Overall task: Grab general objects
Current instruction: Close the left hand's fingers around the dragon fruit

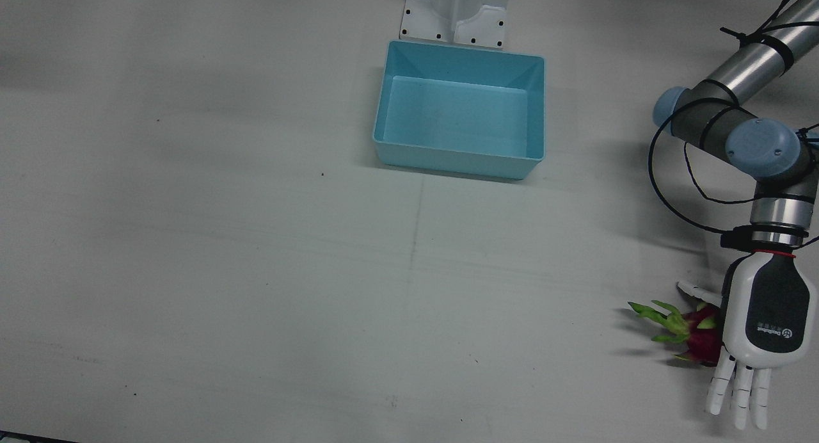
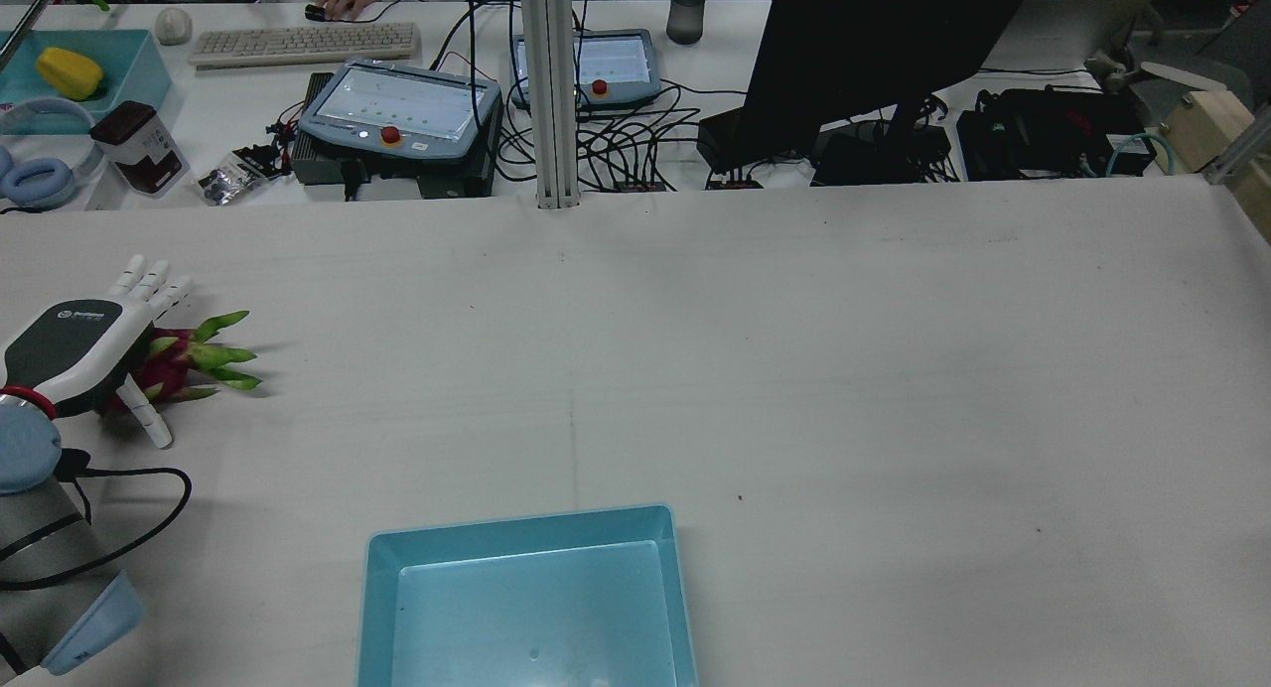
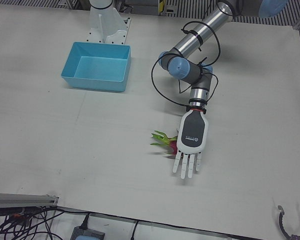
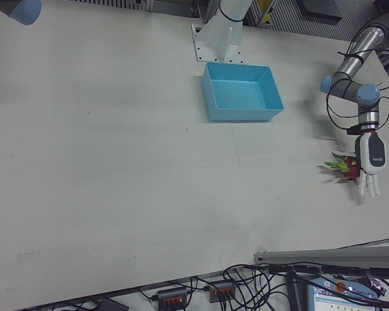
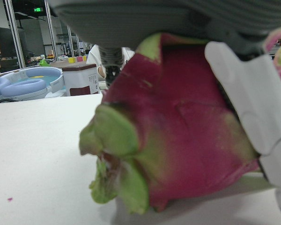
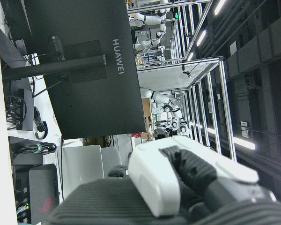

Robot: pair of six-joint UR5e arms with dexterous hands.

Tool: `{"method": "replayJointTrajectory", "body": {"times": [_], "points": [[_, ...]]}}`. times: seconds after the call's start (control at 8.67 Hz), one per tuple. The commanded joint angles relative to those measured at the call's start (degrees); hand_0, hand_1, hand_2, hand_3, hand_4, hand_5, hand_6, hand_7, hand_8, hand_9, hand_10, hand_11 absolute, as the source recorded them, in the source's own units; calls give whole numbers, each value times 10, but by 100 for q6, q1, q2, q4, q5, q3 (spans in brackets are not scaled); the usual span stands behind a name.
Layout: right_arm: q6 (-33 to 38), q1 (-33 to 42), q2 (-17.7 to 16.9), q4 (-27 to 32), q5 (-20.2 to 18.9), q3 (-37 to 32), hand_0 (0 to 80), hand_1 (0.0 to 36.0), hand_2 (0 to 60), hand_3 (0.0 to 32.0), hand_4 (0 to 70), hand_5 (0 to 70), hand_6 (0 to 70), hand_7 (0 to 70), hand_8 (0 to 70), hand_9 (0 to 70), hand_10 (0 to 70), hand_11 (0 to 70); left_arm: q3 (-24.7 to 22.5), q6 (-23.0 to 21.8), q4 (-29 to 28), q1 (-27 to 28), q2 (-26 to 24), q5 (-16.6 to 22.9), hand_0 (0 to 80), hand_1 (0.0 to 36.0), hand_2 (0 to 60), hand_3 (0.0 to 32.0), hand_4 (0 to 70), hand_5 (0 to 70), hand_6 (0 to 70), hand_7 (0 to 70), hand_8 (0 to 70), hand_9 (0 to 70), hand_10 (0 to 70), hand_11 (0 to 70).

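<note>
While the left hand (image 1: 764, 328) hangs palm-down low over the worktop (image 1: 256, 270), its fingers (image 1: 742, 392) are stretched out straight and apart, so it grips nothing yet. Directly under the palm, and reaching out past its thumb side, lies the dragon fruit (image 1: 700, 340), the thing to be grasped; the thumb (image 1: 697, 294) juts out beside the fruit on the arm's side without curling onto it. Seen from the left hand view, the red skin fills the frame right beneath the palm, with 1 white finger segment (image 5: 253, 108) close against it, though whether it actually presses the fruit cannot be told. That low, flat pose looks chosen so the fingers can wrap down around the fruit's body, while the green leafy tips (image 1: 656, 318) point away from the palm, clear of the closing. Well beyond the hand, toward the middle of the worktop near the arm pedestals, stands the empty blue bin (image 1: 461, 110), probably where the fruit is meant to go. Only a close sliver of the right hand (image 6: 178, 187) appears, in its own camera, and its pose cannot be told.
</note>
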Motion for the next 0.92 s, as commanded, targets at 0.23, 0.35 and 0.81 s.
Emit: {"method": "replayJointTrajectory", "body": {"times": [0.23,0.35,0.81], "points": [[9,0,0,0,0,-2,0,0,0,0,0,0,0,0,0,0,0,0,6,5,7,-18,0,-17,389,38,145,0,157,700,294,478,201,321,185,269],[0,0,0,0,0,-2,0,0,0,0,0,0,0,0,0,0,0,0,-38,5,7,-44,-9,-26,374,17,157,0,215,700,387,599,289,436,274,394],[0,9,0,0,0,7,0,0,0,0,0,0,0,0,0,0,0,0,-958,-56,42,-219,52,-448,285,0,200,0,368,700,700,700,547,700,653,700]]}}
